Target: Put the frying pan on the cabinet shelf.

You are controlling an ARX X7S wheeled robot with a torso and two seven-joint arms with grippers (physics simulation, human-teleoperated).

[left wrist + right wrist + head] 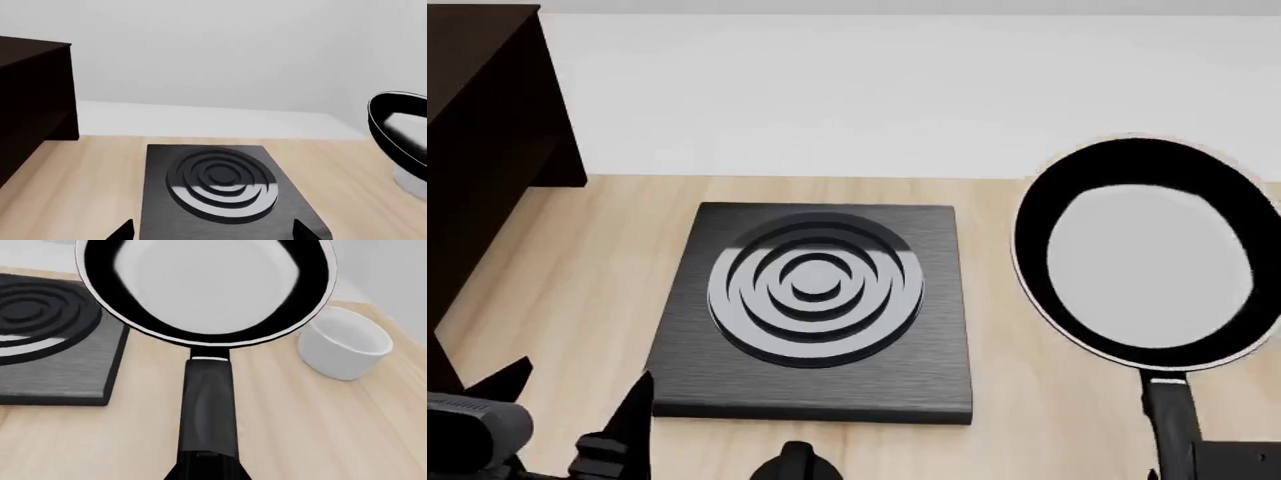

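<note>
Frying pan [1148,268] hangs tilted over the tabletop [574,270] — handle toward the robot, clamped in the right gripper [207,467].

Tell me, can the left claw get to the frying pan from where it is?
Probably not easily. The left claw sits low by the near left corner of the hob, and the frying pan is off on the hob's far right, its handle running toward the right arm.
</note>
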